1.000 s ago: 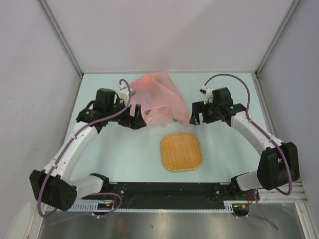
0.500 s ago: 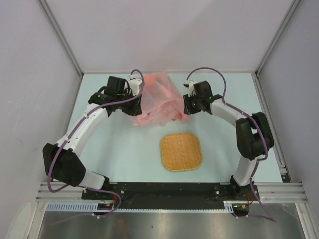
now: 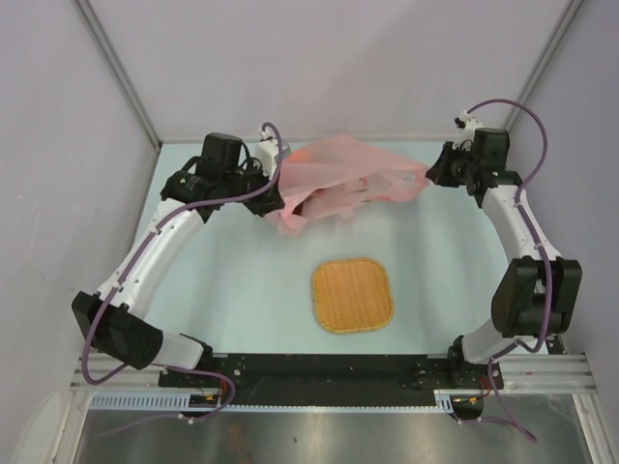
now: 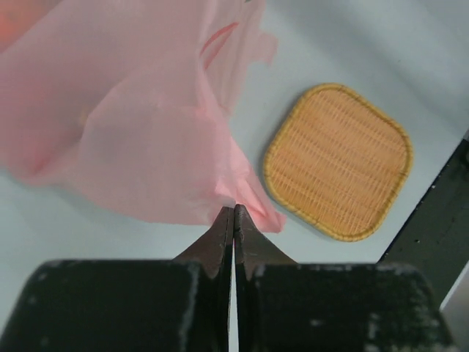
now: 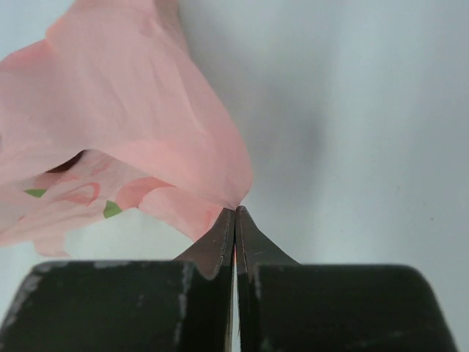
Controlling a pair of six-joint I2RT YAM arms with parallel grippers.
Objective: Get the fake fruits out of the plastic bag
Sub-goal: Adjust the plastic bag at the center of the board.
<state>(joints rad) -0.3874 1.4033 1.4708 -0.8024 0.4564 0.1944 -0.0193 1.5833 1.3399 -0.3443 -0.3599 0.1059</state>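
Black left fingers (image 4: 217,243) are pressed together on a thin fold of the pink translucent crinkly plastic bag (image 3: 340,180), pinching its left edge. The black right fingers (image 5: 217,243) likewise pinch a pointed corner at the bag's far right. Between the two arms the bag is pulled out wide over the far part of the pale table (image 3: 222,280); whether its lower folds touch the table cannot be told. The step in hand appears to be holding the bag stretched. The next move likely calls for tipping or shaking it so the fruits slide out of the opening. The small glossy fake fruits (image 5: 110,209) are inside, showing only as green slivers and reddish blurs through the plastic, so they cannot be counted. Nearer, a flat woven orange-tan square mat (image 3: 352,295) lies apart from the bag.
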